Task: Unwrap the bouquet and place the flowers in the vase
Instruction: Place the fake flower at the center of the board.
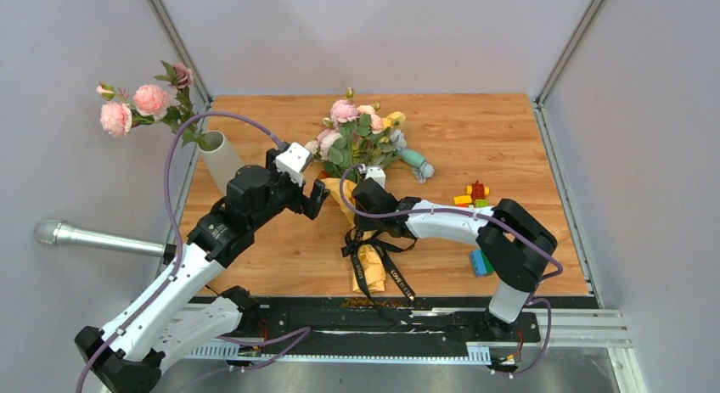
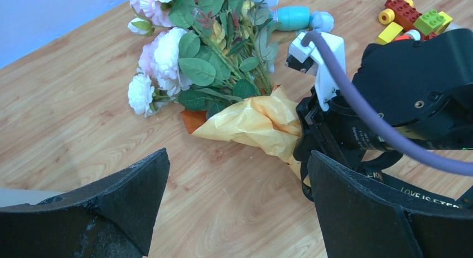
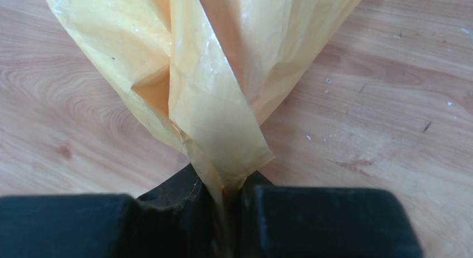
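Observation:
The bouquet [image 1: 361, 138] lies in the middle of the wooden table, its flowers [image 2: 195, 57] pointing to the far side. Its orange-tan paper [image 2: 262, 121] narrows toward the near edge, and the black strap [image 1: 382, 257] trails loosely around the lower end. My right gripper [image 3: 227, 194] is shut on a fold of the paper [image 3: 212, 91]. Just left of the paper, my left gripper [image 2: 240, 174] hangs open over bare wood with nothing between its fingers [image 2: 128, 196]. The off-white vase [image 1: 222, 160] stands at the far left, and several pink flowers [image 1: 140, 104] are in it.
A grey metal tube [image 1: 93, 238] pokes in from the left wall. A teal stick [image 1: 414, 160] lies right of the blooms. Small toy blocks [image 1: 474, 195] and a blue block [image 1: 480, 262] sit to the right. Grey walls enclose the table on three sides.

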Controlling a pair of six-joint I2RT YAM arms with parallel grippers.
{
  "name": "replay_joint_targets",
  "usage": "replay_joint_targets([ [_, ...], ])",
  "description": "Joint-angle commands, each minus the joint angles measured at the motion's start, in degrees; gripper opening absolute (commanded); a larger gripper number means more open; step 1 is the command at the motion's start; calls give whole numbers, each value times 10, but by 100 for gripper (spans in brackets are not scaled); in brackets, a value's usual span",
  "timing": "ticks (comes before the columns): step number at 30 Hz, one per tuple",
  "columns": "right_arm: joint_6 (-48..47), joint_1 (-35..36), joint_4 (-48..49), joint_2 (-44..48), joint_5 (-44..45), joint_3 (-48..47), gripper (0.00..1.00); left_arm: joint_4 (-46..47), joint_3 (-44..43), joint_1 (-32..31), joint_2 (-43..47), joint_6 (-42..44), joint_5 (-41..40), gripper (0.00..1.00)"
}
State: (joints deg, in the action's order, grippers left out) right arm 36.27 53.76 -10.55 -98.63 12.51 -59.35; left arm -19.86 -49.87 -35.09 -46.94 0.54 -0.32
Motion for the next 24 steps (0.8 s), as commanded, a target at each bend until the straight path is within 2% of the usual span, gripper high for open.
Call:
replay_joint_targets([
  [1, -8, 3, 73, -16, 25, -29, 0, 23, 4, 2, -8, 5, 0, 100],
  [11, 6, 3, 67, -36, 15, -27, 2, 21, 7, 3, -16, 7, 0, 100],
  [14, 1, 2, 66, -34, 25, -23, 12, 20, 7, 2, -19, 7, 0, 100],
  [16, -6, 2, 66, -31, 32, -20, 23, 19, 6, 2, -21, 7, 0, 100],
  [17, -9, 3, 66, -28, 36, -19, 32, 19, 6, 2, -23, 8, 0, 100],
  [19, -15, 2, 64, -22, 38, -18, 41, 18, 6, 3, -25, 8, 0, 100],
  [24, -35, 3, 62, 24, 36, -4, 53, 15, 6, 3, -34, 6, 0, 100],
])
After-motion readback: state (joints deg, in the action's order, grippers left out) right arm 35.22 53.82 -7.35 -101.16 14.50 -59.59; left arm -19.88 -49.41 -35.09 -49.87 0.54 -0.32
